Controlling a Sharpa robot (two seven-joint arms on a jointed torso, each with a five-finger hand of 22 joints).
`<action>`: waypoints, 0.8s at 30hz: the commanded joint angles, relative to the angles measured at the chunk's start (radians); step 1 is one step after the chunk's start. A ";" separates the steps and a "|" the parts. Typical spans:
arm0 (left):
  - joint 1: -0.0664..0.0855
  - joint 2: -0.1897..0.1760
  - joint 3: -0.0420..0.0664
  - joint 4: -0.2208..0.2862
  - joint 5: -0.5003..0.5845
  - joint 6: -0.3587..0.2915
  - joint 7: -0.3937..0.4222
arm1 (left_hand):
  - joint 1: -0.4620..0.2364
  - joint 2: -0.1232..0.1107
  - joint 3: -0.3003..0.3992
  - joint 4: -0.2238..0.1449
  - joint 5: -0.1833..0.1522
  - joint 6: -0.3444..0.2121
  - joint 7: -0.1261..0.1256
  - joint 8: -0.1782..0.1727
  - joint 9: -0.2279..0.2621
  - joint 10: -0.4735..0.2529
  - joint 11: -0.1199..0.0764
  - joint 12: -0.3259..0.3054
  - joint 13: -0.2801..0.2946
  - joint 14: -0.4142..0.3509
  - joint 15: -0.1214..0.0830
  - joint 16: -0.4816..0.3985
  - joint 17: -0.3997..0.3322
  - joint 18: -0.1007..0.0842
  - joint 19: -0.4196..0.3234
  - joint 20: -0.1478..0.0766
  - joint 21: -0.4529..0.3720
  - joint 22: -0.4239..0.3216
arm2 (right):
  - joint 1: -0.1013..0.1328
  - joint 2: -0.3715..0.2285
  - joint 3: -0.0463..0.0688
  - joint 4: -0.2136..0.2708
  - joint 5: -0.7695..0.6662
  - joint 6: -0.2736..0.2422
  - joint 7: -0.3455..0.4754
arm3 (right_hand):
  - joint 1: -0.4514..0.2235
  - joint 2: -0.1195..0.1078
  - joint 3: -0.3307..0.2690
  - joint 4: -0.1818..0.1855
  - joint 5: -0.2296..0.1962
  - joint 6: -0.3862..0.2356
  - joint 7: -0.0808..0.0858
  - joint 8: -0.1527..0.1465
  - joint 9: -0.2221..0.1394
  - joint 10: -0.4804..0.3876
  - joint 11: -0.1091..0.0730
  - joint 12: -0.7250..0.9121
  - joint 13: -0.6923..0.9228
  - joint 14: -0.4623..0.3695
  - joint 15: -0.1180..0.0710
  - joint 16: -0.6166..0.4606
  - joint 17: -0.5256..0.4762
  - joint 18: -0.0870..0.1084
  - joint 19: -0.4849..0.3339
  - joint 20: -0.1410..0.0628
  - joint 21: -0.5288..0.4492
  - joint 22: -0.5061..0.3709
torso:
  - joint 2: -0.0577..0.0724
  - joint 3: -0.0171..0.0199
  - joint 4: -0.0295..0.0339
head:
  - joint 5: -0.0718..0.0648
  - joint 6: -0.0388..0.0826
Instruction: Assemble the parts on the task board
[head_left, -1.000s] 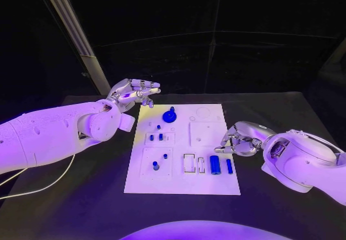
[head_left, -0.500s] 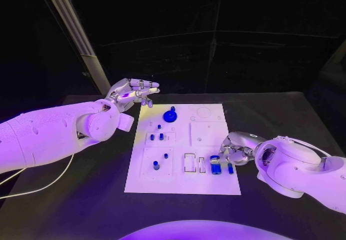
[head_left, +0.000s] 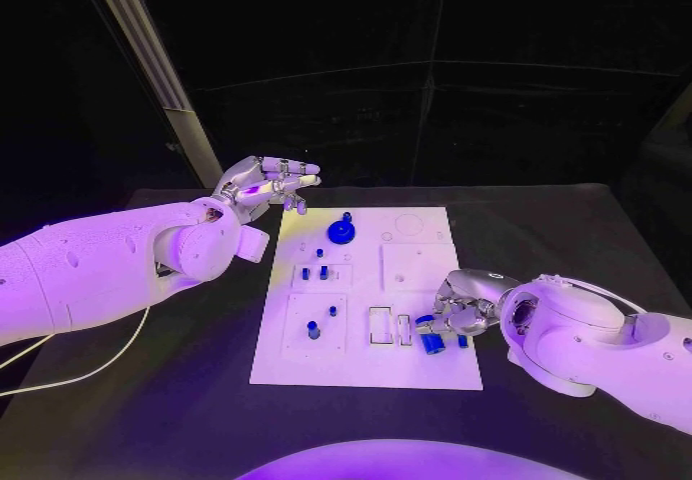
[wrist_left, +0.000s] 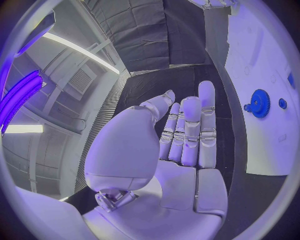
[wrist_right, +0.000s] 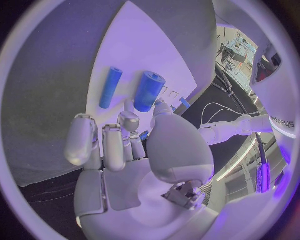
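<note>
The white task board (head_left: 411, 270) lies mid-table. A thick blue cylinder (head_left: 431, 341) (wrist_right: 148, 91) and a thin blue rod (head_left: 462, 340) (wrist_right: 110, 87) lie side by side near its right edge. My right hand (head_left: 462, 304) (wrist_right: 128, 145) is low over the board, its fingers nearly closed and its fingertips at the cylinder's near end; I cannot tell whether they touch it. My left hand (head_left: 268, 184) (wrist_left: 181, 135) hovers above the board's far left corner with its fingers straight and nothing in it. A blue gear (head_left: 342, 232) (wrist_left: 258, 103) stands at the far side.
Small blue pegs (head_left: 313, 272) stand in the board's left blocks, with two more (head_left: 313, 329) closer to me. Two empty slots (head_left: 379, 325) lie just left of the cylinder. A metal post (head_left: 166, 90) rises behind the left hand. Black table (head_left: 173, 400) surrounds the board.
My right hand has moved down the board's right side toward me and settled at the thick cylinder. The left hand has stayed where it was.
</note>
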 joint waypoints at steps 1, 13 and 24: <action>0.002 -0.001 0.001 0.002 0.004 0.006 0.004 | 0.003 0.009 -0.004 -0.001 -0.001 -0.005 0.001 0.005 -0.001 -0.002 0.003 0.001 0.000 -0.008 -0.001 -0.006 -0.001 0.007 -0.008 0.001 -0.006 -0.001 | -0.006 0.006 -0.004 -0.005 -0.054 0.056 -0.021 | 0.015 0.001 -0.005 -0.001 0.006 -0.001 -0.005 0.004 0.000 0.006 0.000 0.002 0.001 0.054 -0.007 0.003 0.001 -0.013 0.007 0.000 0.005 0.001 | 0.001 0.0001 0.0006 | 0.002 -0.002; 0.002 -0.003 0.000 0.002 0.003 0.008 0.002 | 0.003 0.010 -0.006 -0.001 -0.001 -0.004 0.000 0.006 -0.001 -0.002 0.003 0.003 0.000 -0.009 -0.001 -0.006 -0.003 0.007 -0.008 0.001 -0.007 -0.002 | -0.010 0.015 -0.004 0.000 -0.116 0.075 -0.031 | 0.045 0.000 -0.012 -0.003 0.003 0.002 -0.008 0.018 0.012 0.007 -0.002 0.006 0.017 0.053 -0.009 0.004 0.004 -0.013 0.006 -0.001 0.006 0.004 | 0.000 -0.0004 -0.0014 | 0.005 -0.006; 0.002 -0.002 0.000 0.001 0.003 0.009 0.001 | 0.003 0.010 -0.006 -0.001 -0.001 -0.004 0.000 0.006 -0.001 -0.002 0.003 0.003 0.000 -0.009 -0.001 -0.006 -0.003 0.007 -0.008 0.001 -0.007 -0.002 | -0.011 0.019 -0.004 0.008 -0.118 -0.012 -0.043 | 0.138 0.054 0.004 -0.020 0.125 0.031 -0.023 0.050 0.047 0.041 -0.017 0.047 0.074 0.054 -0.020 0.008 0.014 -0.015 0.008 -0.012 0.011 0.014 | 0.000 -0.0003 0.0003 | 0.004 -0.006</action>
